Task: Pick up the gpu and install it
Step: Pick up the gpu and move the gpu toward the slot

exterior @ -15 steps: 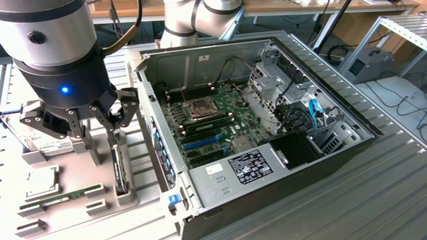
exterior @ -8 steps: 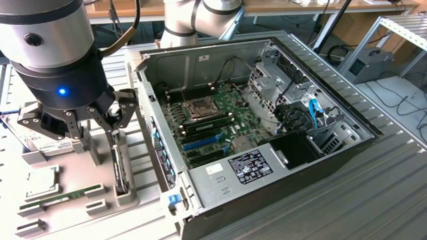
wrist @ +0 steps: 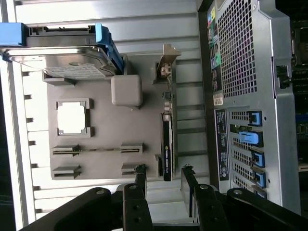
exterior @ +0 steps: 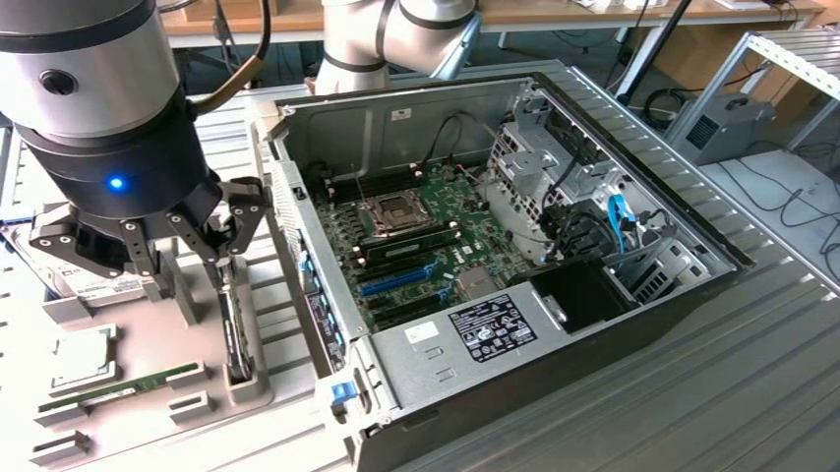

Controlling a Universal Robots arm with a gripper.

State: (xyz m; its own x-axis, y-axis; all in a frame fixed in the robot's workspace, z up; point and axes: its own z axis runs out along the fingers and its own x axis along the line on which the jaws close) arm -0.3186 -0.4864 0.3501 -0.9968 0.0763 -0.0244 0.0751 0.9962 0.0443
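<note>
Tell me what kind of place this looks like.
Probably a robotics lab or workshop set up for PC assembly: a robot arm hangs over a grey parts tray holding a gpu, beside an opened computer case on a ribbed metal table, with desks behind.

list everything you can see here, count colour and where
computer case: one, black and silver, open, exterior view's right
tray: one, grey, beside the case, exterior view's left
gpu: one, black, standing on edge in the tray
hard drive: one, silver with blue brackets, on the tray
cpu: one, silver, in a tray recess
ram stick: one, green, on the tray
gripper: one, black, open, above the gpu
</note>
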